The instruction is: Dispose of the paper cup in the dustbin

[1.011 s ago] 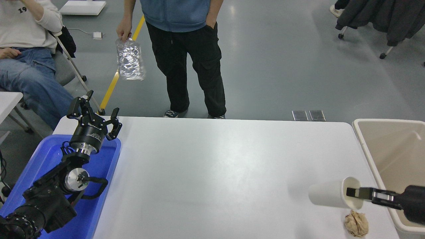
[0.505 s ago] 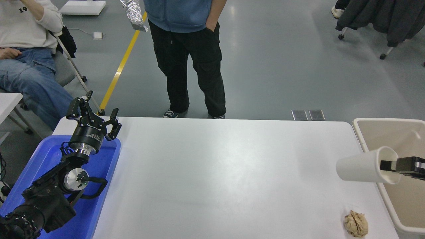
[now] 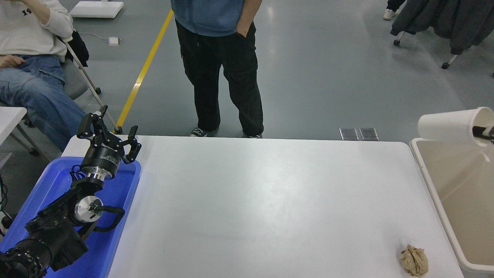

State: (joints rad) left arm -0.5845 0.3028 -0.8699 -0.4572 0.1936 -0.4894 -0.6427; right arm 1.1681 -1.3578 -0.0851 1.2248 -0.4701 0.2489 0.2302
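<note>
The right gripper (image 3: 487,132) is cut off at the right edge, hold on the paper cup (image 3: 449,125) unclear

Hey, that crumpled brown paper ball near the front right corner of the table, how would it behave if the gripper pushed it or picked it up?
The crumpled brown paper ball looks loosely wadded, so it is probably very light and would skid or tumble on the smooth white table when nudged. Its creased folds suggest it would squash under a firm pinch rather than resist. Its lumpy shape probably keeps it from rolling far.
</note>
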